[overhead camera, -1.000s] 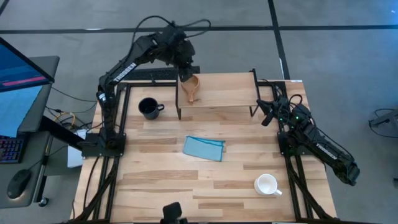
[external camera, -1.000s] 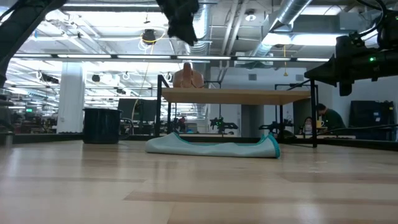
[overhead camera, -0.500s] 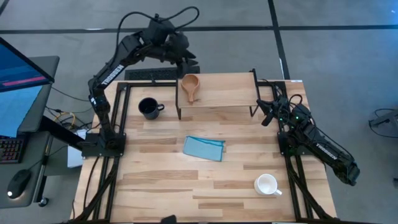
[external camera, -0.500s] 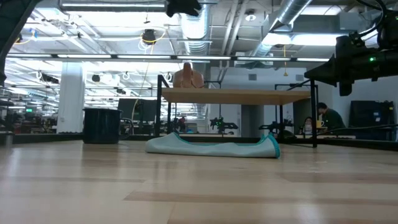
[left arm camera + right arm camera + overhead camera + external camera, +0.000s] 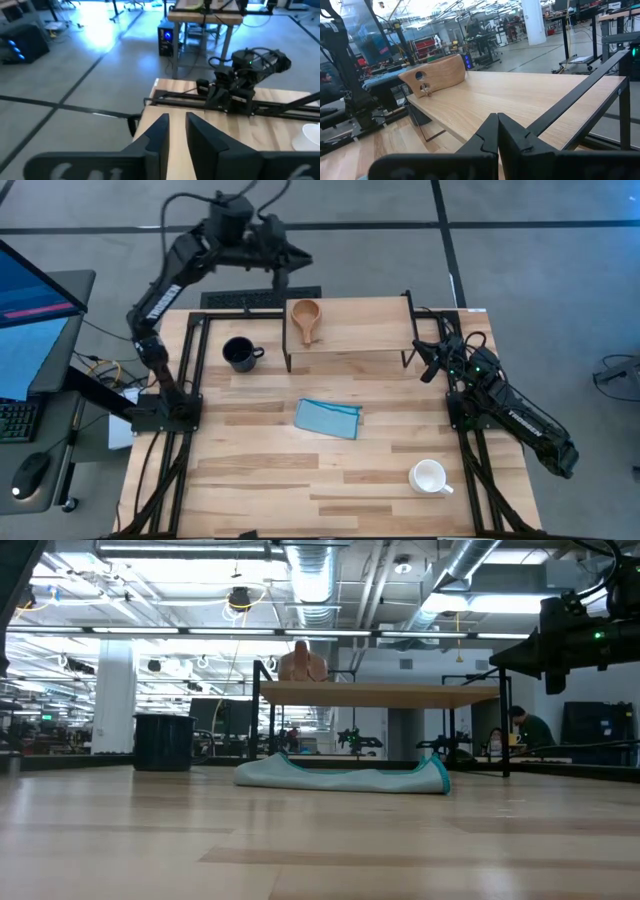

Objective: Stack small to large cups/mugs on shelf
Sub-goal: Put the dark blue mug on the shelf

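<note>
Tan wooden cup (image 5: 306,319) lies on the shelf (image 5: 360,328) near its left end; navy mug (image 5: 239,353) and white mug (image 5: 430,477) sit on the tabletop (image 5: 250,480). Left gripper (image 5: 283,268) hangs beyond the table's far edge, fingers slightly parted and empty. Right gripper (image 5: 428,360) waits beside the shelf's right end, fingers together.

My arms (image 5: 170,290) are matte black, jointed, with white lettering along the links. Black cables loop from my wrists. My fingers (image 5: 159,132) are dark, flat and angular.
</note>
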Controlling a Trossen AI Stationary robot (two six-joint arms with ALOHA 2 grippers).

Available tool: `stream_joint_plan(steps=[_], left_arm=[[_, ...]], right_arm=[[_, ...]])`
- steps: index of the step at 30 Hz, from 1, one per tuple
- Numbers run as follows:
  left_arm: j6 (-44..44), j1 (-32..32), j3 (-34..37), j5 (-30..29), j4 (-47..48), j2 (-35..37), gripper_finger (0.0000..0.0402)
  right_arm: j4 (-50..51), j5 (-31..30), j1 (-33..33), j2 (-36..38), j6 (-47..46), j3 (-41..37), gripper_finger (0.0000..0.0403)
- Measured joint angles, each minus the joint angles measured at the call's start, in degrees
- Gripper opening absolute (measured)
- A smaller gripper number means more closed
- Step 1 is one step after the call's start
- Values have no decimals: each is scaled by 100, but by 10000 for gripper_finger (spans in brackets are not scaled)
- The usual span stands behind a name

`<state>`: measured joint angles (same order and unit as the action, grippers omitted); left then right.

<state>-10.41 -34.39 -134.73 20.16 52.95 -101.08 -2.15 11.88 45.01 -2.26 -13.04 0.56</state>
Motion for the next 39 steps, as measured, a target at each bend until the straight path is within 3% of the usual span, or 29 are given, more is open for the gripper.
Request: stream_joint_plan(steps=[4,8,20,25,31,39], left_arm=[[6,-96,211,0,119,387,32],[22,-161,1107,-3,-161,1111,21],[727,-173,6668,-727,-3819,4473,16],[1186,-171,8412,-955,-4883,5773,16],[1526,-173,9505,-1618,-4955,6895,16],[1800,-169,10325,-1652,-4658,7841,16]], right_arm=[[0,0,0,0,-2,0,26],[0,0,2,0,1,0,26],[0,0,2,0,-4,0,26],[-1,0,2,0,-4,-2,26],[-1,1,2,0,-7,-2,26],[4,4,2,0,-61,-6,26]])
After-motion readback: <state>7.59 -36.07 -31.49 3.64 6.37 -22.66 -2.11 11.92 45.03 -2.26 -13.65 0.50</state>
